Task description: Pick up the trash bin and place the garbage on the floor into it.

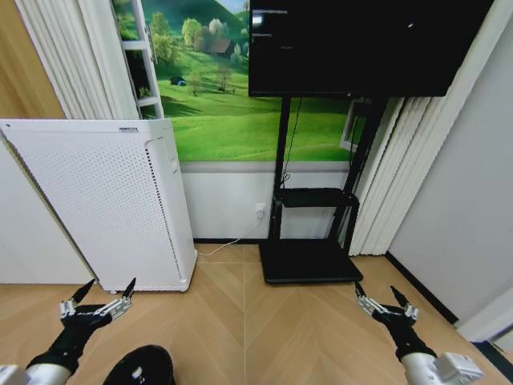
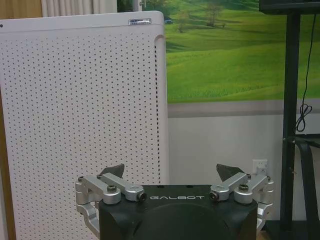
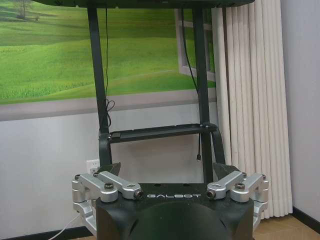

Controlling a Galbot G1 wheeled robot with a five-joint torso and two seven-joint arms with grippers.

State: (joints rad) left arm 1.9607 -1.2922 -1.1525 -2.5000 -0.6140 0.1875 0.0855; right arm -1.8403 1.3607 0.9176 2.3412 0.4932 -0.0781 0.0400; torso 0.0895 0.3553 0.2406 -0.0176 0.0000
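Note:
The trash bin is partly in view, and the garbage is out of view. The floor point(image 1: 256, 321) is light brown chevron parquet, and nothing lies on the stretch in front of me. My left gripper point(image 1: 107, 287) is held low at the left, open and holding nothing, pointing at the white cabinet; the left wrist view shows the same left gripper point(image 2: 172, 172) with its fingers spread. My right gripper point(image 1: 377, 290) hovers low at the right, open and holding nothing, facing the screen stand. In the right wrist view, the right gripper point(image 3: 167, 169) also has its fingers apart.
A tall white perforated cabinet point(image 1: 104, 200) stands at the left against the wall. A black screen stand point(image 1: 309, 261) with a flat base is ahead, with a white curtain point(image 1: 401, 176) to its right. The black rounded trash bin sits at the bottom edge.

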